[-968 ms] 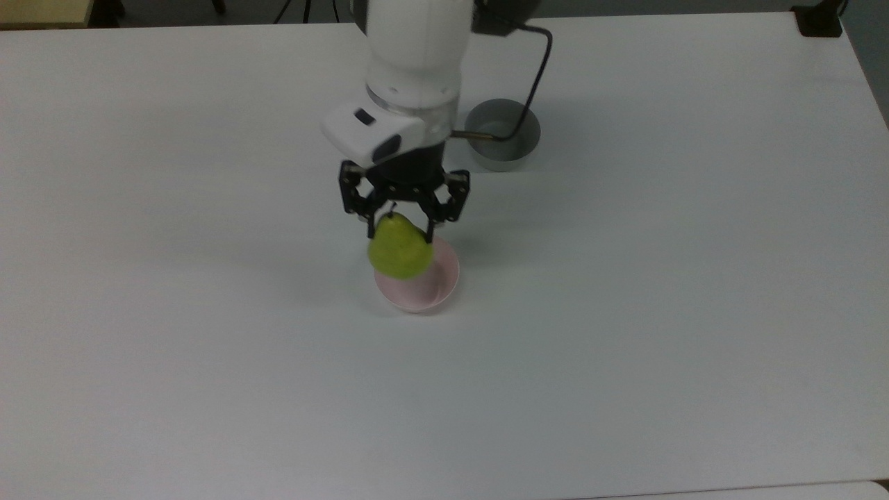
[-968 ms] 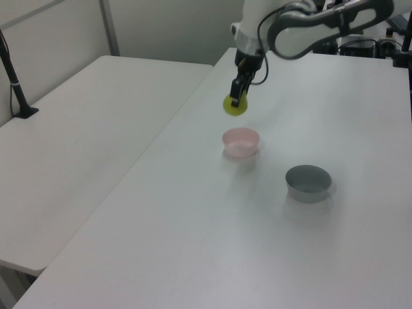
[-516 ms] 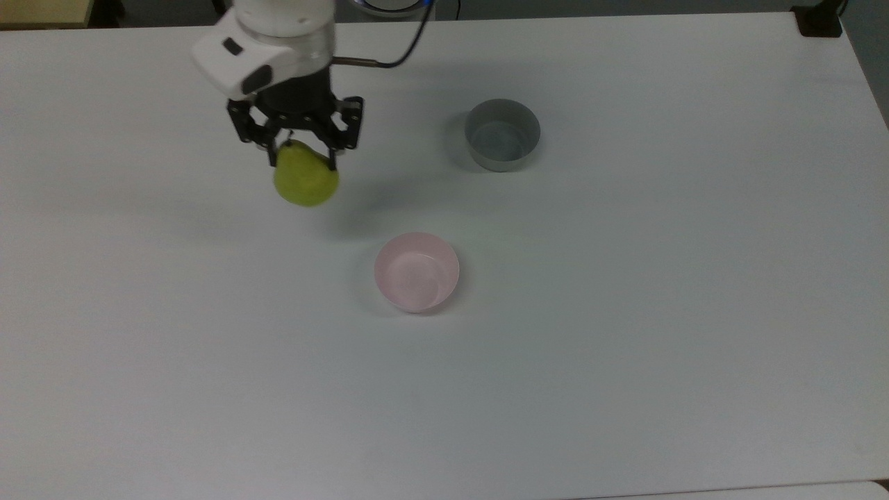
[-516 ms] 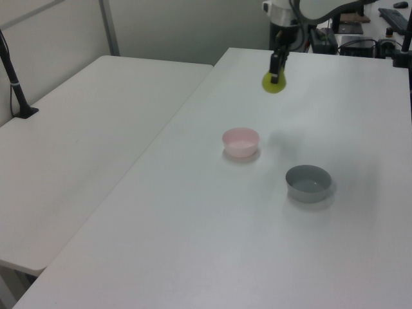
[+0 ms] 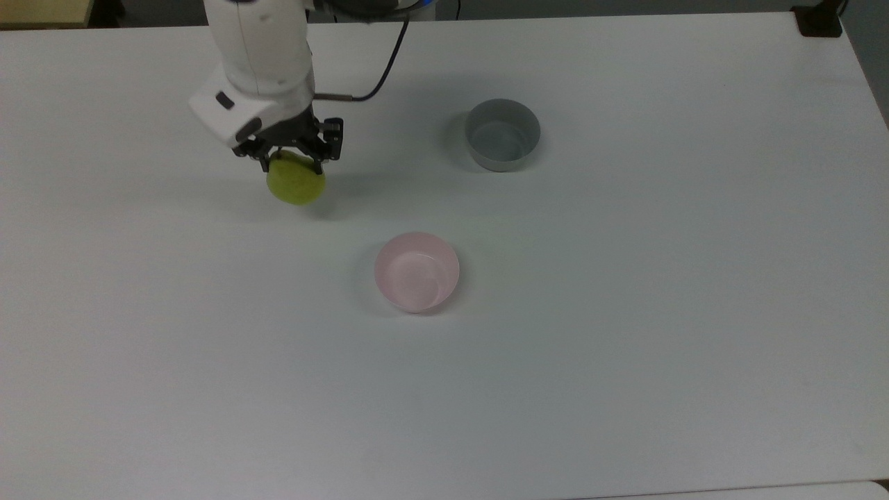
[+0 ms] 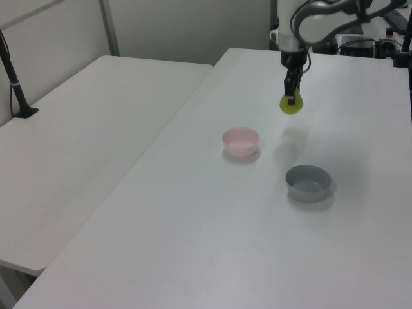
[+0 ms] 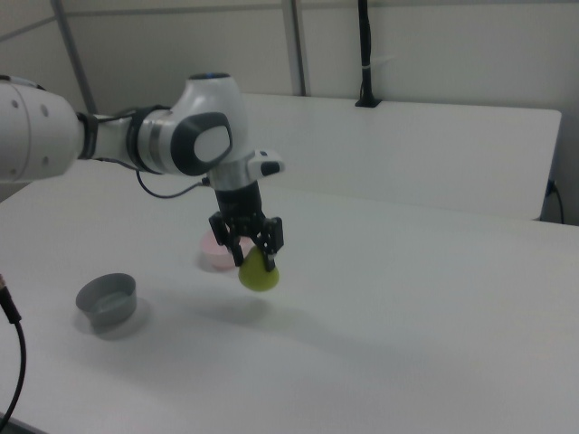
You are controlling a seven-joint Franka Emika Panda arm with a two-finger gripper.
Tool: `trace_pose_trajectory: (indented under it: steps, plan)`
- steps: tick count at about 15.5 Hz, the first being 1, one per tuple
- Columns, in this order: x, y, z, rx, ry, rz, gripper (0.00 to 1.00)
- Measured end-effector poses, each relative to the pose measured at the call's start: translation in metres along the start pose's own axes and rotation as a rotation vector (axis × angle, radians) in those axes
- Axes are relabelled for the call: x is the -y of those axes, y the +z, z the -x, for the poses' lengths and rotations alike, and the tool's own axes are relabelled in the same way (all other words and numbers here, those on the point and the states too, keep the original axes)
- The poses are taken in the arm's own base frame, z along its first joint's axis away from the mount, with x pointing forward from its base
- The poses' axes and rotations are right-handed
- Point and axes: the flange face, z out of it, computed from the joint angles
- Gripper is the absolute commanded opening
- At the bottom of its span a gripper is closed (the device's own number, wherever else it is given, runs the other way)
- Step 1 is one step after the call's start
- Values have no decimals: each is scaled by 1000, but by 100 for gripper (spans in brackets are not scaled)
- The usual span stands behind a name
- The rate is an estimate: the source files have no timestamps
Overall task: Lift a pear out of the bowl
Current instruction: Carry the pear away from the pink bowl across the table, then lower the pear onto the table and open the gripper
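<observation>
Now pink bowl point(image 5: 417, 271) & grey bowl point(image 5: 502, 134) both empty, pear point(image 5: 296, 182) pinched in end effector point(image 5: 292, 161).

a lab or test room: a white robot arm point(image 7: 136, 140) works over plain white tables point(image 6: 360, 244) pushed side by side, a black clamp-mounted pole point(image 6: 13, 77) stands on 1 table, and bare grey partition walls point(image 7: 434, 45) stand behind.

arm point(image 5: 257, 48) reaching down | wrist vertical | jaws clamped, loaded
</observation>
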Motion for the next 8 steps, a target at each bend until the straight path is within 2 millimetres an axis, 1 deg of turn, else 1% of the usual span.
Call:
trace_pose_trajectory:
  steps: [2,3,4,5,7,8]
  plan:
    - [2,24,-6,30,-13,15,55]
    - [3,37,-9,37,-18,20,59]
    - [4,44,-11,40,-21,21,63]
    - [5,50,-13,44,-22,22,72]
    - [6,58,-15,46,-25,23,100]
    - [6,58,-16,45,-25,24,100]
